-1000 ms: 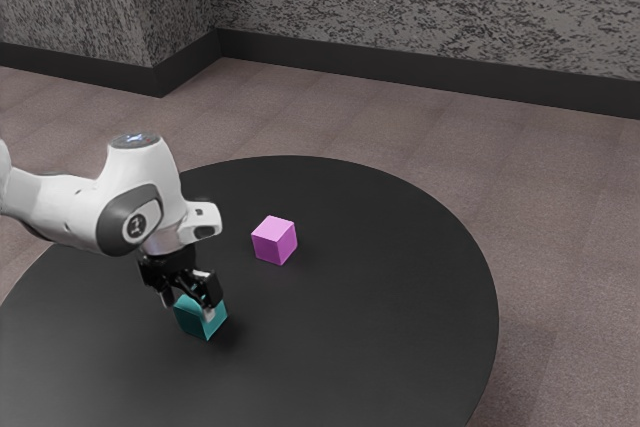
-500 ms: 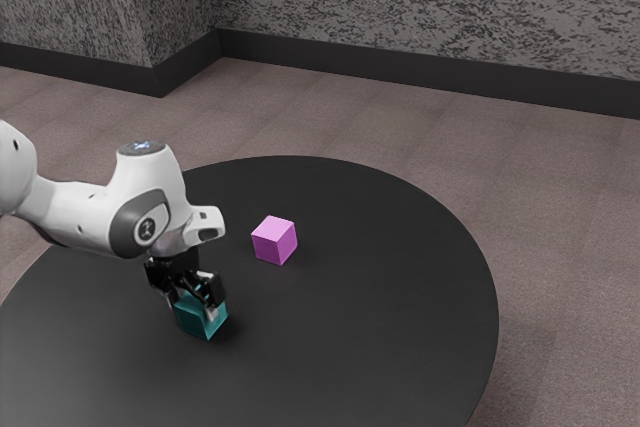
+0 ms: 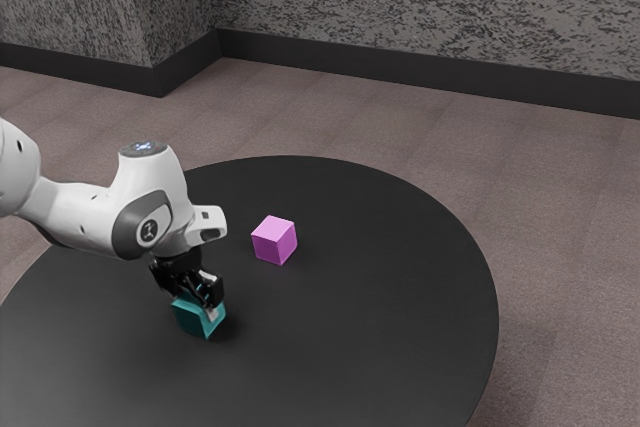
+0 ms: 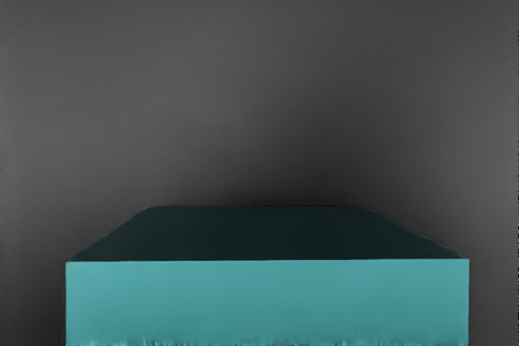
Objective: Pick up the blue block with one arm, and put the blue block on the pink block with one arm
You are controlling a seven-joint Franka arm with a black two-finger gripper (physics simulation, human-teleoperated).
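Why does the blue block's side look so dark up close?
In the wrist view the blue block has a dim, shaded side and a brighter teal top; in the exterior view the gripper sits right over it, likely shading it.

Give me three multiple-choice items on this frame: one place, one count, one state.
1. In the exterior view, where is the pink block relative to the blue block?
A) stacked on it
B) apart, higher up and toward the exterior view's right
C) down on the floor

2. How many blocks are on the table?
A) one
B) two
C) four

3. The blue block is:
A) on top of the pink block
B) tipped off the table
C) flat on the table under the end effector

Answers:
1 B, bare tabletop separates the two.
2 B, one pink and one blue.
3 C, its base meets the tabletop with the end effector right above it.
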